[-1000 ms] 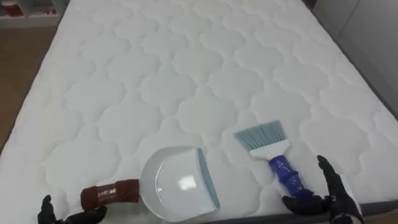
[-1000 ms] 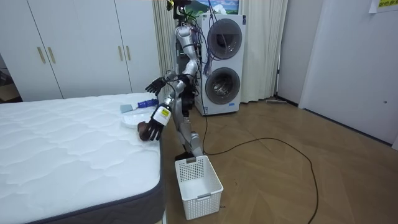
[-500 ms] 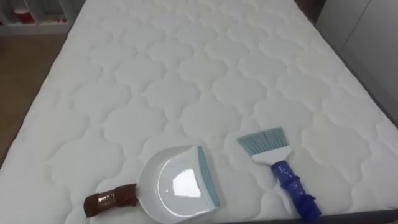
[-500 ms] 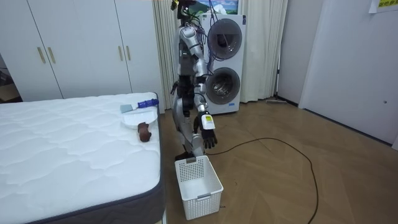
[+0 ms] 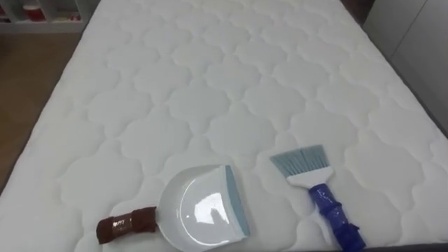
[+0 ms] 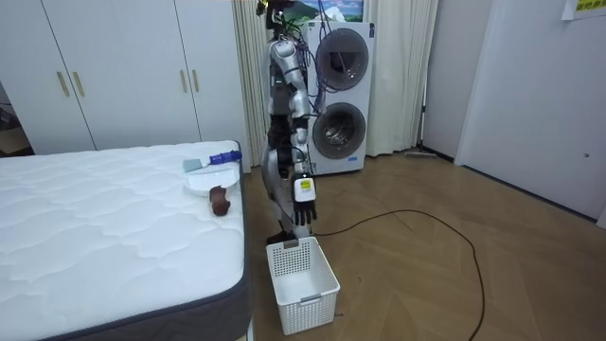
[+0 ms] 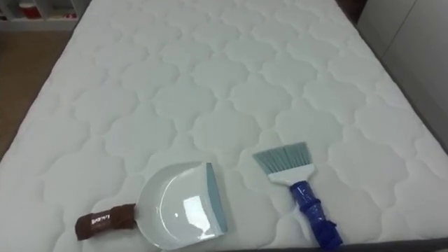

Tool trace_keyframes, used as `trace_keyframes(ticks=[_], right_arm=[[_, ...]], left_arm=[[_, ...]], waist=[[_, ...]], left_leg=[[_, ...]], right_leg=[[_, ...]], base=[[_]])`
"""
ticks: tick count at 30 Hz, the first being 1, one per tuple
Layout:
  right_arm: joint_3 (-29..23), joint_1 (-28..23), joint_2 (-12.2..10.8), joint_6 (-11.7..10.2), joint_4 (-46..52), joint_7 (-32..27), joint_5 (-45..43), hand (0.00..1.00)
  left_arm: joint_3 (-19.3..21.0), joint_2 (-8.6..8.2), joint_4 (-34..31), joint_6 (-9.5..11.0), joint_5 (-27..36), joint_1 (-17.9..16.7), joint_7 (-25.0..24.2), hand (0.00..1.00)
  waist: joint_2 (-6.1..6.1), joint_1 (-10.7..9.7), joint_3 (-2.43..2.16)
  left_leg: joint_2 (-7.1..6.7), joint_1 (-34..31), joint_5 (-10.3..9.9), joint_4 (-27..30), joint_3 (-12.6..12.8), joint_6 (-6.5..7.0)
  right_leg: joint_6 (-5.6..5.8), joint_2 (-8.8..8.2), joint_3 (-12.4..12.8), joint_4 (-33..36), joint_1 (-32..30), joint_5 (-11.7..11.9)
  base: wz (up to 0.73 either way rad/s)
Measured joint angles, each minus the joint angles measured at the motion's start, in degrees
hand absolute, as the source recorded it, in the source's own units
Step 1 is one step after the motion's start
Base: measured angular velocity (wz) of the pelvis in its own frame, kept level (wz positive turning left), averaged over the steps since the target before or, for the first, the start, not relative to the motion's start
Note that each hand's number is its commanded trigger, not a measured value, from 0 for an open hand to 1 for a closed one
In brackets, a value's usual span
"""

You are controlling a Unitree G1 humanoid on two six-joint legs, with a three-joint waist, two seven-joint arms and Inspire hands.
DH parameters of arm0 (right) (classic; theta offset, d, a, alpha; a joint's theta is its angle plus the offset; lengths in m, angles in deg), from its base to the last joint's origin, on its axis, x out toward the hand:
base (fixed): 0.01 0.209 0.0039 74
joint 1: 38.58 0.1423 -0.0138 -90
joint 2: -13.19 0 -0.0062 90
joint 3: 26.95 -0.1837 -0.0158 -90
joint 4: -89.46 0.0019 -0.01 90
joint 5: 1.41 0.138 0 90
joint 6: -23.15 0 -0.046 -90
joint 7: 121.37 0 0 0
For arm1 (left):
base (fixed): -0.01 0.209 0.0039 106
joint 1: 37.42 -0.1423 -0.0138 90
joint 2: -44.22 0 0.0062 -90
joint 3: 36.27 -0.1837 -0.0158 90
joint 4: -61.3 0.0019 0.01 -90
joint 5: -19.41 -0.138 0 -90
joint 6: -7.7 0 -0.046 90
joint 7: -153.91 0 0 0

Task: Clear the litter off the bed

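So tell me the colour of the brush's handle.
The brush handle is deep blue, below a white neck; it shows best in the left eye view.

White quilted mattress (image 5: 210,91). Near its front edge: white dustpan (image 5: 199,210) (brown handle pointing left). Apart to its right: blue-handled brush (image 5: 316,187), bristles facing away.

Stands upright beside the bed (image 6: 95,227) at the room view's centre, no longer leaning over it. Hangs the left hand (image 6: 303,210) loose-fingered at the side, above the white basket (image 6: 312,289), pulled back from the eye view's lower left, where it hovered by the dustpan (image 5: 203,210) handle. Shifts the eye view slightly.
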Motion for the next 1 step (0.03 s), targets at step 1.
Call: trace_keyframes(ticks=[1], right_arm=[[0.0,0.3,0.0,0.0,-0.6,1.0,-0.5,0.0]], left_arm=[[-0.1,-0.01,-0.3,0.0,-1.2,0.8,-1.0,0.0]], waist=[[-0.12,0.1,0.16]], left_leg=[[-0.01,-0.2,0.0,0.0,0.0,0.0]], right_leg=[[0.0,-0.02,0.0,0.0,-0.2,0.0]], base=[[0.0]])
